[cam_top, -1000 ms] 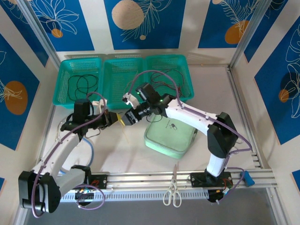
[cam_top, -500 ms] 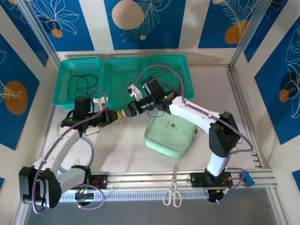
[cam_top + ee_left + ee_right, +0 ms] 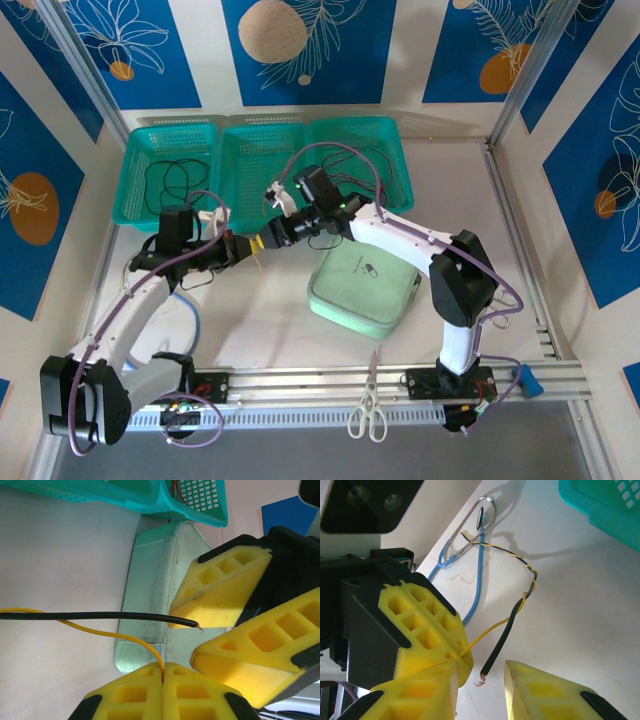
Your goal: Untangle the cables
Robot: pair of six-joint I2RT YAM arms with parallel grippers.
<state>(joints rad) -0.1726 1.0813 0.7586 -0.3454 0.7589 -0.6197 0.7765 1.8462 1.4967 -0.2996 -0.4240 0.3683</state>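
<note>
The worry from where I'm standing is the black cable [image 3: 502, 639]. Only its frayed tip is sitting between the pads of the right end effector [image 3: 482, 670], which are partly open and touching nothing. If they are closing on so little, I'd expect the tip to be slipping out on the first tug.

The left end effector [image 3: 163, 676] is squeezing its pads tight together and pinching the yellow cable [image 3: 100, 631] right at the tips. That is a thin hold, and it may be giving way under a sideways pull.

The two end effectors are crowding each other almost nose to nose, so a small misjudged move risks them knocking together.

Further out, the two cables are winding round each other in a twist [image 3: 532, 577]. Pulling the ends straight apart may be cinching that twist instead of loosening it.

The pair is hanging over the counter [image 3: 580, 630], and its far end is running up by the stethoscope [image 3: 479, 565]. A hard pull may be dragging that along too.
</note>
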